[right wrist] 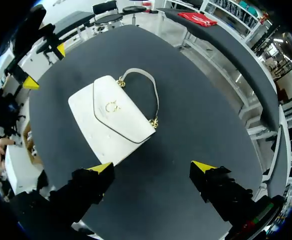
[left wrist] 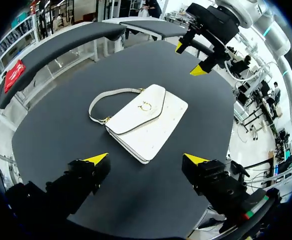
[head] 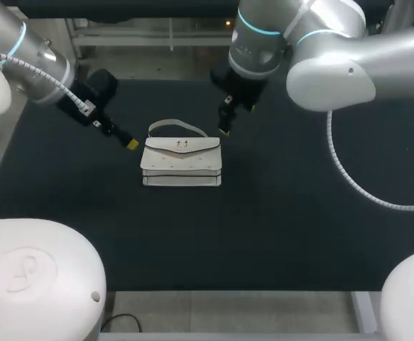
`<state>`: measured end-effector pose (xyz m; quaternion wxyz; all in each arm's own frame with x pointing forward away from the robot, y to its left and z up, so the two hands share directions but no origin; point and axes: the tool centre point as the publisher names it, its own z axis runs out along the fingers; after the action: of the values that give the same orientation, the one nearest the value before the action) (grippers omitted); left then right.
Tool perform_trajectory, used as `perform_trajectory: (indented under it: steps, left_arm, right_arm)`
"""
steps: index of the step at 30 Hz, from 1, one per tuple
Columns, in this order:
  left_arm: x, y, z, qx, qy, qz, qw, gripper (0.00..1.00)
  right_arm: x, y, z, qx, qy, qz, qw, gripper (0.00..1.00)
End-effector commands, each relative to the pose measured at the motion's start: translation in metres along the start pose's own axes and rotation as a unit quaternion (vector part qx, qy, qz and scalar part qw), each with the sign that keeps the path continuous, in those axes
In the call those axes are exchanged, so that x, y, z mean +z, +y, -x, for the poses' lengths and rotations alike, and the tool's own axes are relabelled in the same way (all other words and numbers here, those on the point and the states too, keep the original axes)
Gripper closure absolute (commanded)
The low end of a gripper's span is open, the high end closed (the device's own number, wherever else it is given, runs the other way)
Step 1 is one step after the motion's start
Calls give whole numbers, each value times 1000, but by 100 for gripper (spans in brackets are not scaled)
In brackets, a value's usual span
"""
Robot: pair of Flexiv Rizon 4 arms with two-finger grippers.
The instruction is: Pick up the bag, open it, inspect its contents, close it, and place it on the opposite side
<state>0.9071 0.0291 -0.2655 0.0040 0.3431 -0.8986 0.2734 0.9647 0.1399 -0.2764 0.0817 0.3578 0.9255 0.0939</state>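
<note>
Released, left end effector (left wrist: 147,159) and right end effector (right wrist: 152,167) flank the light, stiff-looking bag (head: 182,162); its thin strap (head: 175,126) seems the likeliest hold.

There is a big table (head: 278,227). Its top is black and flat. The black looks soft and dull, like a cloth or a mat. It is the same plain black all over. The top goes wide from one side to the other. On the close side the black stops at a straight near edge (head: 228,292), and a thin pale grey strip runs along it. On the other side it stops at a straight far edge (head: 164,79). Both wrist views show the same dull black top.
</note>
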Motion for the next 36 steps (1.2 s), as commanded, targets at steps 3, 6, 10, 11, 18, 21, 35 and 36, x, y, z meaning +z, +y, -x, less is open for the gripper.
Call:
perform_trajectory:
  steps: [3,6,10,11,18,21,35,36]
  left_arm:
    - [5,6,-11,-286,-60,-27,956,0]
    - [5,6,-11,-286,-60,-27,956,0]
    - [5,6,-11,-286,-60,-27,956,0]
    - [5,6,-11,-286,-60,-27,956,0]
    - [10,4,-6,-328,-28,-28,944,0]
    - [13,9,6,-374,21,-32,927,0]
    - [33,23,28,-361,140,-65,920,0]
    - [34,23,29,-355,147,-66,921,0]
  right_arm:
    - [3,-11,-2,346,-30,7,938,0]
    - [3,-11,-2,346,-30,7,938,0]
    - [3,-11,-2,346,-30,7,938,0]
    - [3,-11,-2,346,-30,7,938,0]
    - [8,-3,0,378,5,1,926,0]
    - [15,-4,0,396,80,3,915,0]
    - [33,-15,-9,458,267,26,847,0]
    - [35,-15,-10,461,272,24,844,0]
